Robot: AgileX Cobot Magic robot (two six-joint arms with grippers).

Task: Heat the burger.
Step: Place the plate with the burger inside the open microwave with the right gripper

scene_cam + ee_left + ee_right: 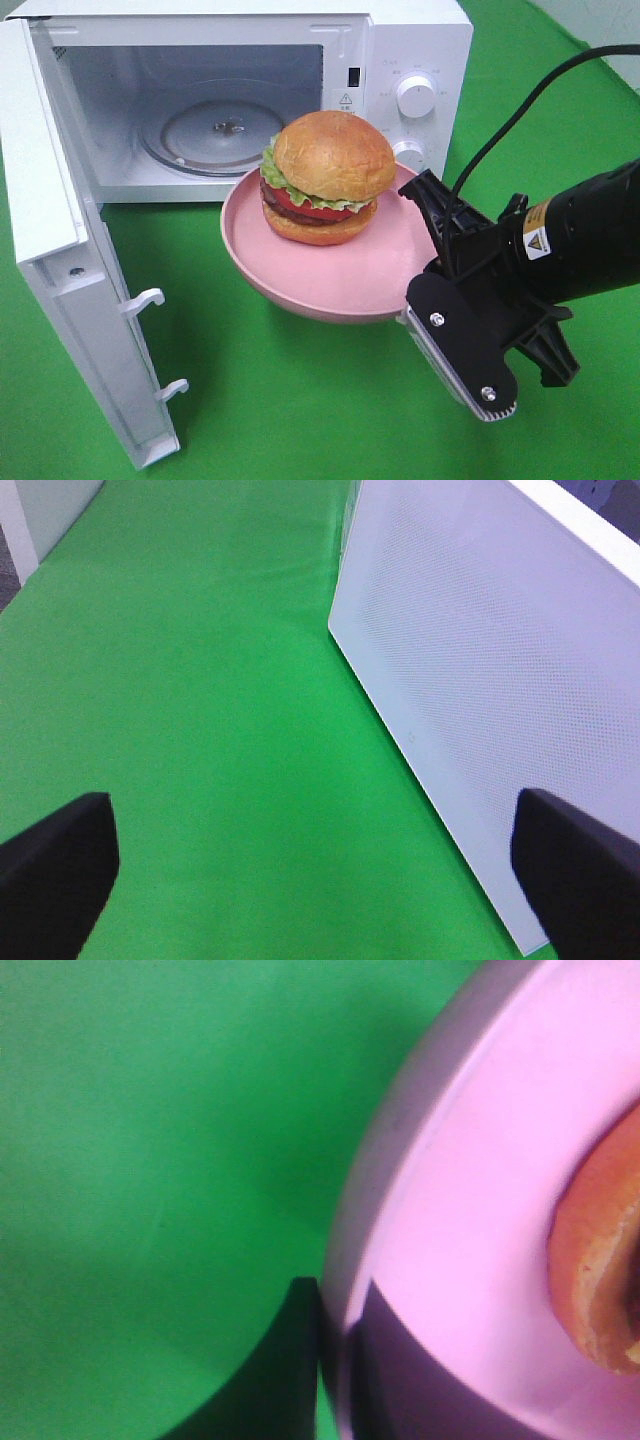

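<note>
The burger [330, 175], with glossy bun, green lettuce and a red layer, sits on a round pink plate [300, 275]. The plate hangs in the air just in front of the open microwave [400, 60]. My right gripper [415, 298] is shut on the plate's near right rim, one finger above the rim and one below. The right wrist view shows that gripper [335, 1365] pinching the plate [470, 1190], with the burger's bun edge [600, 1260] at the side. My left gripper [315, 880] is open over green cloth beside the microwave door [500, 680], holding nothing.
The microwave door [60, 250] is swung wide open to the left, its latch hooks [150, 298] pointing out. A glass turntable [210, 135] lies inside the cavity. Two dials [415, 95] are on the right panel. Green cloth [300, 400] covers the table.
</note>
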